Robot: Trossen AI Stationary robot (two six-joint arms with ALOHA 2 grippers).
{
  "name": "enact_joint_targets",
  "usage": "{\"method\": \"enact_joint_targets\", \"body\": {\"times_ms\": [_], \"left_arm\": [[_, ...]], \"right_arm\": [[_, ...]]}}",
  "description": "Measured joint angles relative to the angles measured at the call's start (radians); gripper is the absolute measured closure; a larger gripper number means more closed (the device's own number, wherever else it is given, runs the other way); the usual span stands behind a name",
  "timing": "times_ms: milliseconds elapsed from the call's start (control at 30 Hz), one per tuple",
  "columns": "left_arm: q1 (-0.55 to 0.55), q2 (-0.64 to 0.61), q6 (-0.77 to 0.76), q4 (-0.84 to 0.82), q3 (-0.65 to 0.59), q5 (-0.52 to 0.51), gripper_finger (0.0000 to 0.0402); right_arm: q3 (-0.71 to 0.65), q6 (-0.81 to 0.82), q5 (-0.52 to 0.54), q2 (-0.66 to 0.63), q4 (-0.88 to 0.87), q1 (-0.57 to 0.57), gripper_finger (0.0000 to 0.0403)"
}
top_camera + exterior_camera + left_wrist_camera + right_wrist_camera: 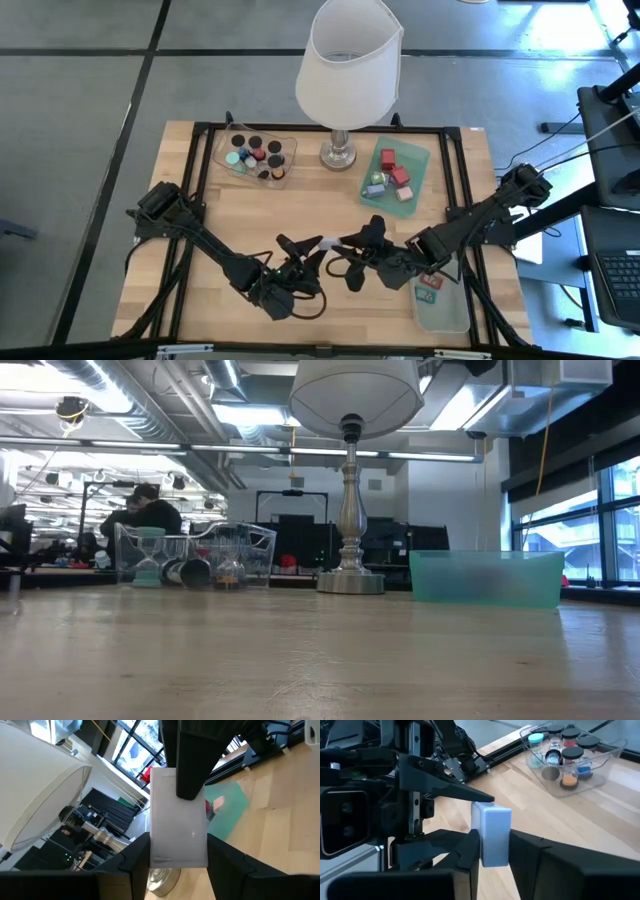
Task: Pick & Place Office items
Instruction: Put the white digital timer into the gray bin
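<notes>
A small pale lavender-white block (322,242) hangs above the table's near middle, between my two grippers. My left gripper (305,252) comes at it from the left and is shut on it. My right gripper (350,245) comes from the right and is shut on it too. The left wrist view shows the block (179,827) as a flat pale rectangle. In the right wrist view the block (492,835) stands between dark fingers. Neither gripper shows in the low view. My left gripper (179,845) pinches the block's two long edges (155,847) between its two fingers (137,855), at the end nearer that arm. The fingers come level from the table's left. The block is lifted clear of the table. My right gripper (494,845) pinches the block's two broad faces (485,845) between its fingers (470,845), at the end away from the left arm. One finger (189,770) lies over the block's broad face. The fingers slant down from the table's right.
A white-shaded lamp (345,70) stands at the far middle. A clear tray (256,156) with round caps sits left of the lamp. A green tray (395,172) with little blocks sits to the lamp's right. Another clear tray (440,295) with flat tags lies near right.
</notes>
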Motion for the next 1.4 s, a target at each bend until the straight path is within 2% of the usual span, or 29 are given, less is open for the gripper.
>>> {"method": "enact_joint_targets", "body": {"times_ms": [167, 300, 400, 600, 767, 900, 1133, 1233, 1400], "left_arm": [[0.000, 0.000, -0.001, 0.013, 0.000, -0.003, 0.0230], [-0.006, -0.001, -0.056, 0.033, 0.001, 0.031, 0.0210], [-0.017, -0.001, -0.080, 0.085, 0.001, 0.033, 0.0195], [-0.039, -0.001, -0.033, 0.206, 0.001, 0.002, 0.0163], [-0.071, -0.001, -0.011, 0.253, 0.001, -0.156, 0.0152], [-0.095, -0.001, -0.021, 0.267, 0.001, -0.150, 0.0151], [-0.121, -0.002, -0.045, 0.266, 0.001, -0.159, 0.0151], [-0.127, -0.002, -0.047, 0.266, 0.001, -0.159, 0.0151], [-0.127, -0.002, -0.048, 0.266, 0.001, -0.160, 0.0151]], "right_arm": [[0.000, -0.028, 0.001, 0.000, 0.019, 0.000, 0.0327], [-0.001, -0.048, 0.000, 0.005, 0.007, -0.001, 0.0334], [-0.001, -0.052, -0.010, 0.004, 0.008, -0.002, 0.0337], [-0.001, -0.050, -0.066, 0.002, -0.051, -0.002, 0.0337], [-0.001, 0.103, -0.207, -0.018, -0.251, 0.001, 0.0337], [-0.001, 0.254, -0.332, -0.043, -0.454, 0.037, 0.0328], [-0.001, 0.575, -0.455, -0.063, -0.754, 0.180, 0.0329], [-0.001, 0.683, -0.495, -0.063, -0.822, 0.254, 0.0331], [-0.001, 0.786, -0.496, -0.063, -0.878, 0.353, 0.0324]]}}
